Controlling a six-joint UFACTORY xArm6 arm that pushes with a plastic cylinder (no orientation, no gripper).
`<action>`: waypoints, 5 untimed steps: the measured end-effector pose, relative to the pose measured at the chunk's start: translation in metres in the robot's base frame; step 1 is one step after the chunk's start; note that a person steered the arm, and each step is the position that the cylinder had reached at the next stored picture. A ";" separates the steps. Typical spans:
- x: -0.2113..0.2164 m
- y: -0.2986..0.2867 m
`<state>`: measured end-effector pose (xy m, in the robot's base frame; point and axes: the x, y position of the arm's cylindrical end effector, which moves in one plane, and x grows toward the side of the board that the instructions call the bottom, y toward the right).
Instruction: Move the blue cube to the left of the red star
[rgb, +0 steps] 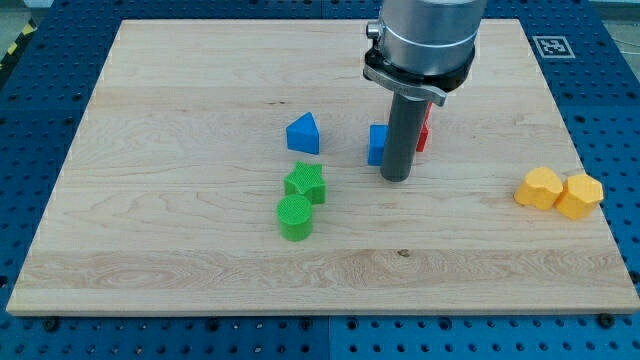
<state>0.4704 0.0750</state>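
Pale wooden board (200, 240): laid on a blue perforated table surface (30, 100); a black-and-white marker tag (553, 46) is fixed at the board's upper right corner.

Arm, grey metal housing (425, 40): seen entering from the view's top, ending in a straight dark rod. My tip (396, 179) is set down on the board just right of the blue cube and below the red star. No fingers are fitted, so no open or closed state can be given; nothing is gripped.

Small blue cube (377, 146): placed near the board's centre, partly hidden behind the rod on its right side. It is found at the left of the red star; whether the two touch cannot be told, as the rod covers the gap.

Small red star (424, 135): mostly hidden by the rod; only a red sliver is shown at the rod's right.

Blue wedge-shaped block (304, 133): set left of the cube, apart from it.

Green star-like ribbed block (305, 184) and green ribbed cylinder (295, 217): grouped below the wedge, touching or nearly so.

Two yellow faceted blocks, left one (539, 188) and right one (580, 195): set side by side, touching, near the board's right edge.
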 end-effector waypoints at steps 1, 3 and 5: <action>-0.008 -0.008; -0.011 -0.004; -0.017 -0.004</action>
